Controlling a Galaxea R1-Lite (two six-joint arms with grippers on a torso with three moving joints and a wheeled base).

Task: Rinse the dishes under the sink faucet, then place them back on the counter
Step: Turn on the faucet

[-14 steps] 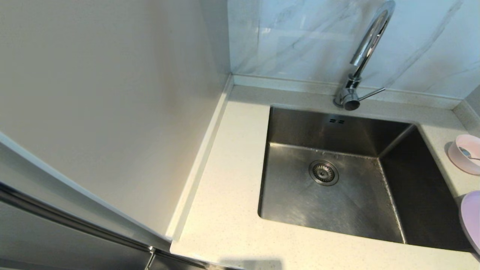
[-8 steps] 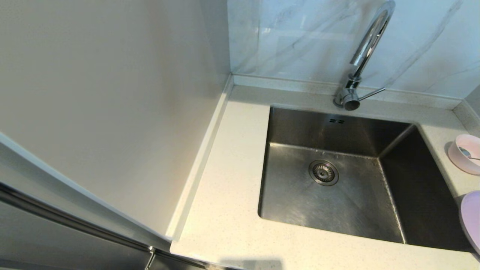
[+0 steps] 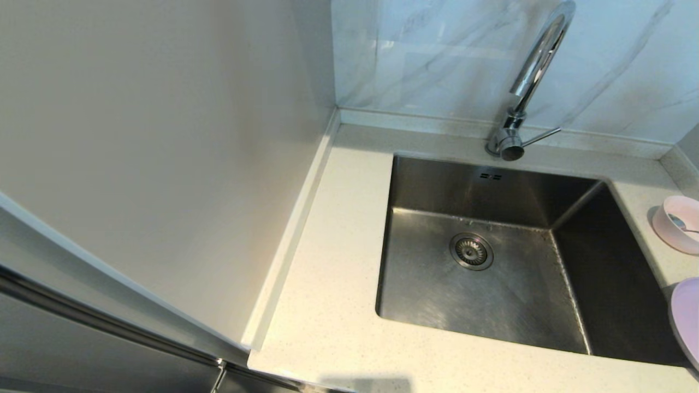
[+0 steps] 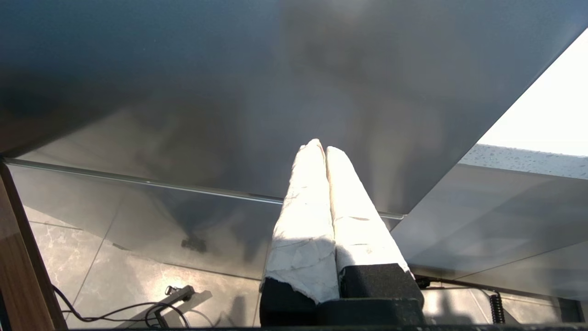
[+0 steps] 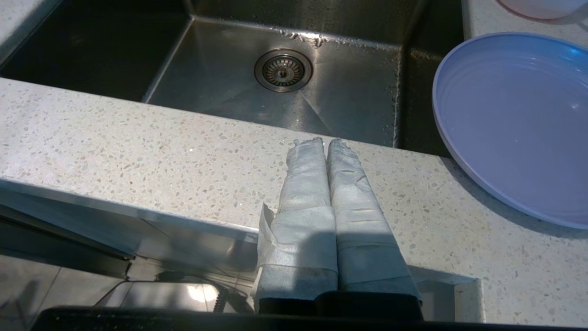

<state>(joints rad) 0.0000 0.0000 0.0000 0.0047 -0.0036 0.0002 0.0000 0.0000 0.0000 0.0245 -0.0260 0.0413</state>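
Below the counter's front edge, left gripper (image 4: 320,148) with white-wrapped fingers pressed together, off-white speckled stone counter (image 3: 333,284), brushed steel sink (image 3: 491,284), chrome gooseneck faucet (image 3: 532,71) at its back edge, right gripper (image 5: 323,142) likewise pinched closed over the front edge, empty, pale pink bowl (image 3: 680,224) and flat lilac-purple plate (image 5: 514,119) at the counter's right edge.
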